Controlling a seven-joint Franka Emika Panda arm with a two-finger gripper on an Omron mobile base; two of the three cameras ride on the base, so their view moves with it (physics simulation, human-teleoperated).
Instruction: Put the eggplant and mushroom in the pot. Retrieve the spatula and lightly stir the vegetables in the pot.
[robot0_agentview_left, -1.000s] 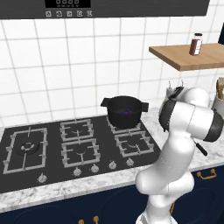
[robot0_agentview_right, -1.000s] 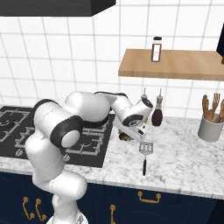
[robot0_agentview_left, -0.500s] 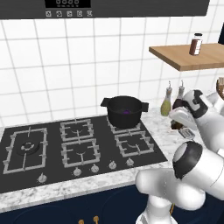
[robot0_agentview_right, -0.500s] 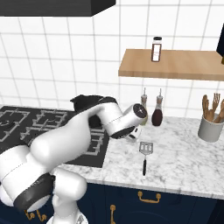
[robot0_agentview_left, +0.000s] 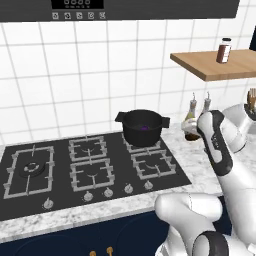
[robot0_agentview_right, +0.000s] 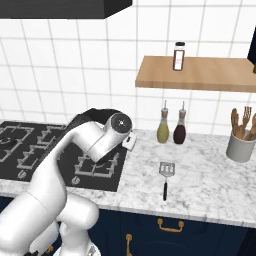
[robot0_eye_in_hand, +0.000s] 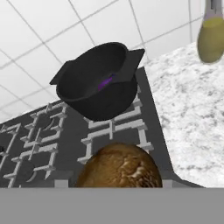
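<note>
**Gripper carrying the one mushroom at the hob's right edge, short of the pot**

The gripper is hovering above the right edge of the hob, and it is holding the single mushroom. In the hand view the mushroom is sitting between the fingertips, which are showing on either side of it, so the jaws are open about its width.

Beyond the mushroom, the one pot is standing on the hob's back right burner, near the wall. The one eggplant is lying inside it, glinting purple at the bottom.

The right base view is giving what the arm is hiding from the left. One spatula is lying flat on the marble counter, well to the right of the hob. Its head is pointing at the wall and its handle at the front edge. The same view is showing one grey cup of wooden utensils near the counter's right end.

Two bottles are standing side by side at the counter's back edge, an olive one and a dark one. One jar is standing on the wooden shelf above them.

The left base view is laying out the hob's five knobs along its front edge.
</note>
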